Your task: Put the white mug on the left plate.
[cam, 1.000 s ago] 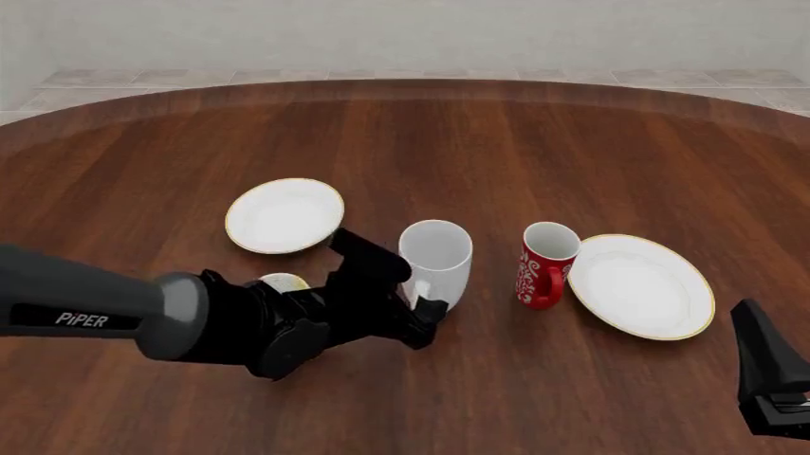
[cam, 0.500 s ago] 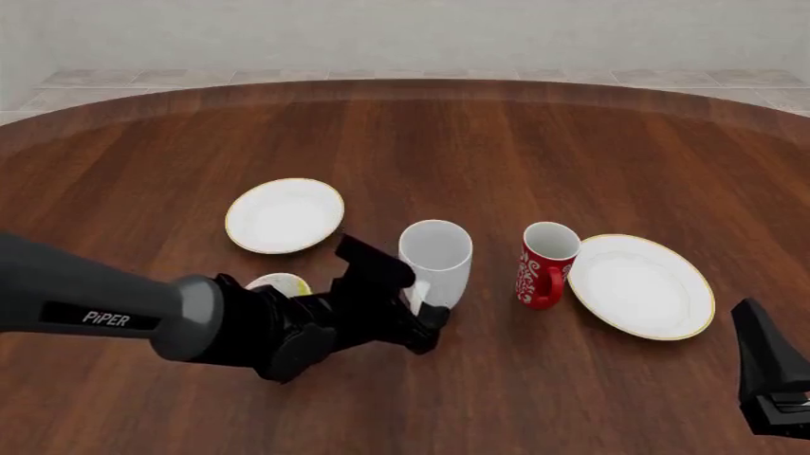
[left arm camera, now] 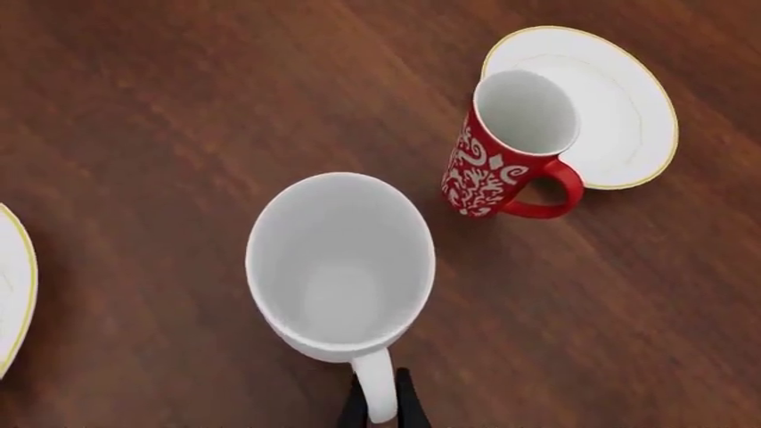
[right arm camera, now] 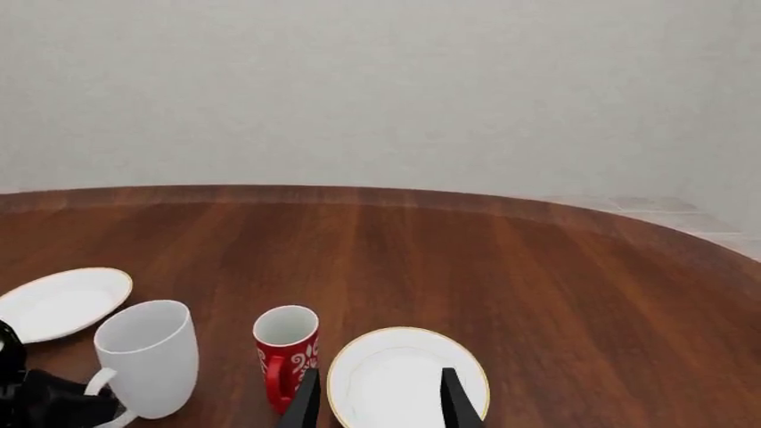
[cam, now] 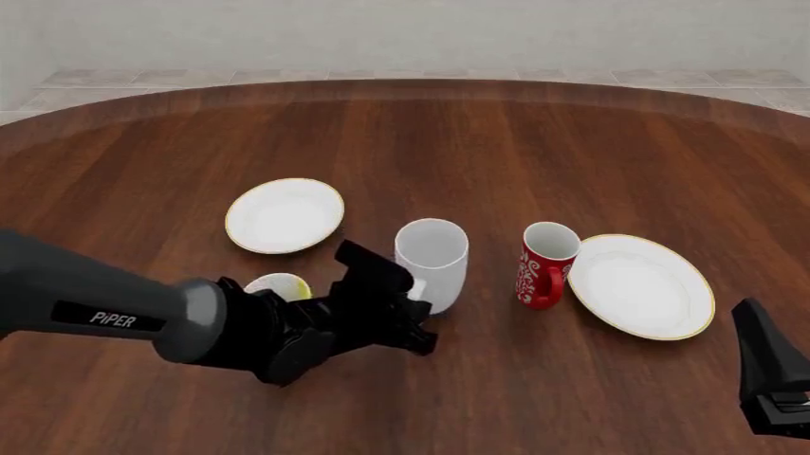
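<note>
The white mug [cam: 431, 258] stands between the two plates, its handle toward me. My left gripper [cam: 422, 320] is shut on that handle; in the left wrist view the fingers [left arm camera: 407, 407] sit on either side of the handle of the mug [left arm camera: 339, 267]. In the right wrist view the mug [right arm camera: 149, 357] leans a little. The left plate [cam: 285, 215] lies to the mug's far left, also at the edge of the left wrist view [left arm camera: 10, 294]. My right gripper [right arm camera: 380, 406] is open and empty at the near right [cam: 763, 355].
A red patterned mug [cam: 547, 263] stands right of the white mug, close beside the larger right plate [cam: 639, 286]. A mug with yellow [cam: 279, 284] sits mostly hidden behind my left arm. Bare wood lies around both plates.
The white mug has shifted slightly to the left with my left gripper on its handle. The right arm has not moved.
</note>
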Action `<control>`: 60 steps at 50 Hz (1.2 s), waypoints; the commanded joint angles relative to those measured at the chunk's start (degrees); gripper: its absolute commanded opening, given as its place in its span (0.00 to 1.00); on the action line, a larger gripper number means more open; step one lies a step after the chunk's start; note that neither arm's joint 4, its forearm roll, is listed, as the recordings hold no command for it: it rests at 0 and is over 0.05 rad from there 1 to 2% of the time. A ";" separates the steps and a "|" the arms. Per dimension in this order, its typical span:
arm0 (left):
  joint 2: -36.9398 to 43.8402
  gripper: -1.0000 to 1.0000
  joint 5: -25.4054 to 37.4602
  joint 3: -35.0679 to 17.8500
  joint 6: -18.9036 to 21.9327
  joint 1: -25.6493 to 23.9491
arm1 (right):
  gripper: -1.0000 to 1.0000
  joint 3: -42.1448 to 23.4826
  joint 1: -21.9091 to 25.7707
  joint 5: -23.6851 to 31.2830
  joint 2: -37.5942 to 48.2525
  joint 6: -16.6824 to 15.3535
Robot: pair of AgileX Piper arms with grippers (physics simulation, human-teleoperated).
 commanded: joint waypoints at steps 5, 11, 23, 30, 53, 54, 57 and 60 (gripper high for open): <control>0.39 0.00 -0.60 0.69 0.91 0.88 | 1.00 -0.24 0.11 0.20 0.00 -0.29; -0.34 0.00 -0.22 0.76 1.46 1.32 | 1.00 -0.14 0.08 0.09 0.00 -0.32; -4.57 0.00 2.32 0.66 3.25 1.66 | 1.00 0.12 -0.05 -0.23 0.00 -0.19; -6.32 0.00 3.62 0.36 4.14 1.94 | 1.00 -0.14 -0.08 -0.03 0.00 -0.12; -10.41 0.00 7.67 -1.16 5.38 1.50 | 1.00 -0.05 -0.13 -0.20 0.00 0.20; -10.70 0.00 8.11 -1.31 5.20 1.29 | 1.00 -0.15 -0.12 -0.11 0.00 0.19; -11.48 0.00 8.88 -1.52 5.58 1.17 | 1.00 -0.03 -0.13 -0.22 0.00 0.23; -12.43 0.00 9.68 -1.80 5.90 1.24 | 1.00 -0.14 -0.12 -0.12 0.00 0.22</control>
